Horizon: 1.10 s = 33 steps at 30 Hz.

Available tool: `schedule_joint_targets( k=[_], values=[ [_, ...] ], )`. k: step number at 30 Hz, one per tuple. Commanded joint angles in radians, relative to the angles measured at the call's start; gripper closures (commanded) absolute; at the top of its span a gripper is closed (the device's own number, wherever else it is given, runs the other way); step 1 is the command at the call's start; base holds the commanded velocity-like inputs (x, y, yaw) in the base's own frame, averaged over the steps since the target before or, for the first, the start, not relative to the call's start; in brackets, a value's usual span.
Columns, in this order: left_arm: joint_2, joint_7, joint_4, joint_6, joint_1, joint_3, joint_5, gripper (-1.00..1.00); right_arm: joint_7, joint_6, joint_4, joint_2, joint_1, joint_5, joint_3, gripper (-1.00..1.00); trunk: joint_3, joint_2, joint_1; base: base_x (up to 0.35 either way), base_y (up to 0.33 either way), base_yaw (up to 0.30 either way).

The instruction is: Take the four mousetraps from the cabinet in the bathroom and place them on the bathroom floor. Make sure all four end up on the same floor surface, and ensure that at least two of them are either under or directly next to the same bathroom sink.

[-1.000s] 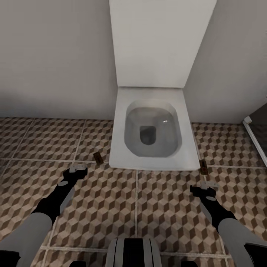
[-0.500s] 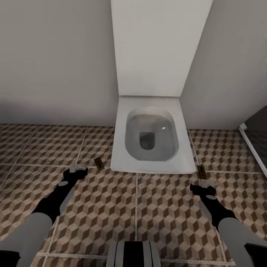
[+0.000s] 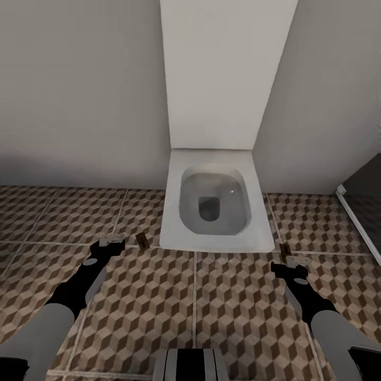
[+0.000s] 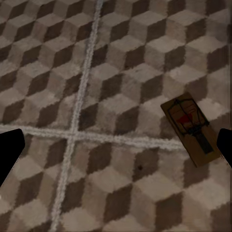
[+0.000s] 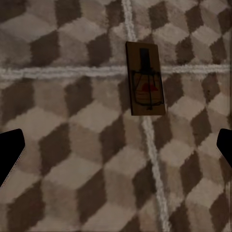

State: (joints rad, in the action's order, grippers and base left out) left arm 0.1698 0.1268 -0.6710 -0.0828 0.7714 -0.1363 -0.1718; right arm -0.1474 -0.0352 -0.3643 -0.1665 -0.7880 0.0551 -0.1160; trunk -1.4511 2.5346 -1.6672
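Nearest the robot, both arms are reaching forward over the bathroom floor (image 3: 196, 312). The left gripper (image 3: 112, 242) is hovering at about 10 o'clock from the trunk, the right gripper (image 3: 292, 263) at about 2 o'clock. In each wrist view the dark fingertips (image 4: 10, 150) (image 5: 10, 147) are sitting at opposite edges of the picture, so both sets of jaws are standing wide, with nothing between them.

One mousetrap (image 3: 141, 241) is lying flat on the tiles just beside the left gripper, toward 3 o'clock of it, near the front left corner of the toilet (image 3: 214, 206). The left wrist view is showing it (image 4: 191, 128) tilted beside a grout line. A second mousetrap (image 3: 286, 250) is lying just beyond the right gripper at 12 o'clock, off the toilet's front right corner. The right wrist view is showing it (image 5: 144, 79) lying across a grout crossing.

Compared with a second ago, the whole head view is shifting: the toilet and both traps are sitting lower in the picture and smaller, while the arms are holding the same positions in the picture. Farther off, the grey wall (image 3: 79, 84) is rising behind the toilet.
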Motion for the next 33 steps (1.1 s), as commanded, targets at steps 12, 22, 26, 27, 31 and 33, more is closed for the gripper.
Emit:
schedule_joint_targets(
  k=[12,22,26,27,31,33],
  values=[
    [-0.011,0.008,0.0,-0.003,0.0,-0.008,-0.013,-1.0,0.0,0.003,0.001,0.0,-0.001,0.009,-0.005,-1.0,0.046,-0.003,0.005,0.0,0.0,0.0],
    [-0.027,0.008,0.016,-0.003,0.0,-0.008,-0.014,-1.0,-0.003,0.006,0.001,-0.001,-0.001,0.007,-0.007,-1.0,0.085,-0.005,0.01,0.0,0.0,0.0],
    [-0.03,0.008,0.034,-0.001,0.0,-0.008,-0.012,-1.0,-0.008,0.001,0.001,-0.002,-0.001,0.006,-0.007,-1.0,0.1,-0.006,0.012,0.0,0.0,0.0],
    [-0.03,0.008,0.038,-0.001,0.0,-0.008,-0.012,-1.0,-0.009,-0.001,0.001,-0.002,-0.001,0.006,-0.007,-1.0,0.104,-0.006,0.012,0.0,0.0,0.0],
    [-0.031,0.008,0.045,0.001,0.0,-0.008,-0.011,-1.0,-0.011,-0.005,0.002,-0.003,-0.001,0.005,-0.007,-1.0,0.119,-0.007,0.014,0.0,0.0,0.0],
    [-0.031,0.008,0.048,0.002,0.0,-0.008,-0.011,-1.0,-0.013,-0.006,0.002,-0.003,-0.001,0.005,-0.008,-1.0,0.127,-0.008,0.015,0.0,0.0,0.0]
  ],
)
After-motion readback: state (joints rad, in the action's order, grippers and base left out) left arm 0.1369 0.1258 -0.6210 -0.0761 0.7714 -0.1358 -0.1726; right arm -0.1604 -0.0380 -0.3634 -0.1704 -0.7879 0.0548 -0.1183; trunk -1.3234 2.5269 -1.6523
